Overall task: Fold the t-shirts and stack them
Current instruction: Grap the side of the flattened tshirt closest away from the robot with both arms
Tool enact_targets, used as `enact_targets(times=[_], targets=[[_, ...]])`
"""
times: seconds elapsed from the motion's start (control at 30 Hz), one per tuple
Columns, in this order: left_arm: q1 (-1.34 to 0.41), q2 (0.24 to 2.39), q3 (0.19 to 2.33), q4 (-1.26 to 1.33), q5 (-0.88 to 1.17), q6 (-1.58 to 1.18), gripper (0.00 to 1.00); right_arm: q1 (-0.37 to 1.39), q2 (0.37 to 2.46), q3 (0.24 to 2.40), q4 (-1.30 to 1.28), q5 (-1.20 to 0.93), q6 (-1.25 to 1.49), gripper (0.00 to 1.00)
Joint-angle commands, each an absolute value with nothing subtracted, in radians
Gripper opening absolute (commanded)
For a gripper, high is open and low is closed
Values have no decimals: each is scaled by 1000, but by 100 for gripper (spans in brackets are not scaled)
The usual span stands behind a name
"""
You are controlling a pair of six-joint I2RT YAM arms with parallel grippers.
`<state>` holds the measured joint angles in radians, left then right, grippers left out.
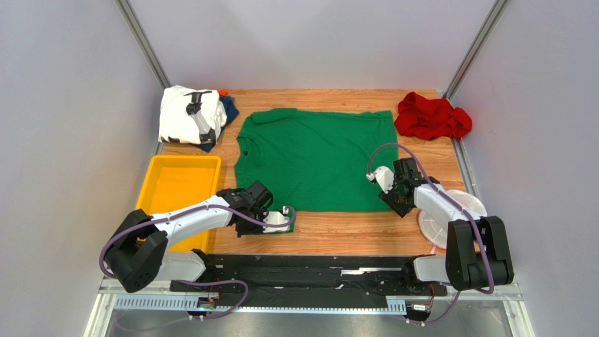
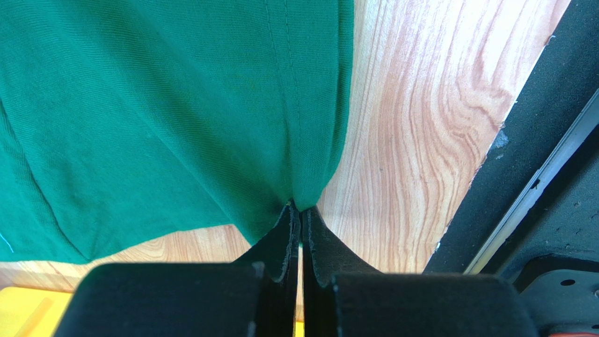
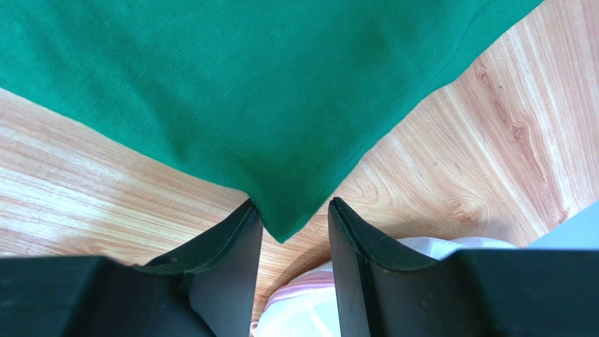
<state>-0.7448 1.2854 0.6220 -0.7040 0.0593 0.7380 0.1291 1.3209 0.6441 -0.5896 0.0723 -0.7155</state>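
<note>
So the left gripper is clamped on the green t-shirt corner. The right gripper sits half-open around the other corner. I'd bite deeper before lifting.

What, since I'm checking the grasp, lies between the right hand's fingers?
A corner of the green t-shirt lies between the fingers of the right hand, which stand apart, not clamped; the right wrist view shows it.

Light: bright, even — from above.
Shadows: soft, faint on table.
Glare: wood washed out in left wrist view.
Focus: sharp throughout.
</note>
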Motion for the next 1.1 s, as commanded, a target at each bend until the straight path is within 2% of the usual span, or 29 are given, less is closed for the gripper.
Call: enact_targets(times=[0.0, 0.1, 0.23, 0.47, 0.73, 1.07], targets=[[-747, 1290, 601, -707, 77, 724, 0, 117, 1330, 629, -571, 84, -735, 38], [-746, 1287, 601, -707, 74, 724, 0, 117, 1345, 637, -566, 84, -733, 27], [-747, 1284, 600, -704, 74, 719, 0, 115, 1353, 646, -561, 84, -727, 1], [-746, 1220, 621, -742, 71, 695, 0, 115, 1306, 676, -640, 109, -724, 0], [-747, 1132, 637, -799, 49, 692, 0, 115, 1139, 681, -785, 121, -721, 0], [-747, 1088, 709, -994, 69, 730, 0, 115, 997, 698, -920, 118, -712, 0]])
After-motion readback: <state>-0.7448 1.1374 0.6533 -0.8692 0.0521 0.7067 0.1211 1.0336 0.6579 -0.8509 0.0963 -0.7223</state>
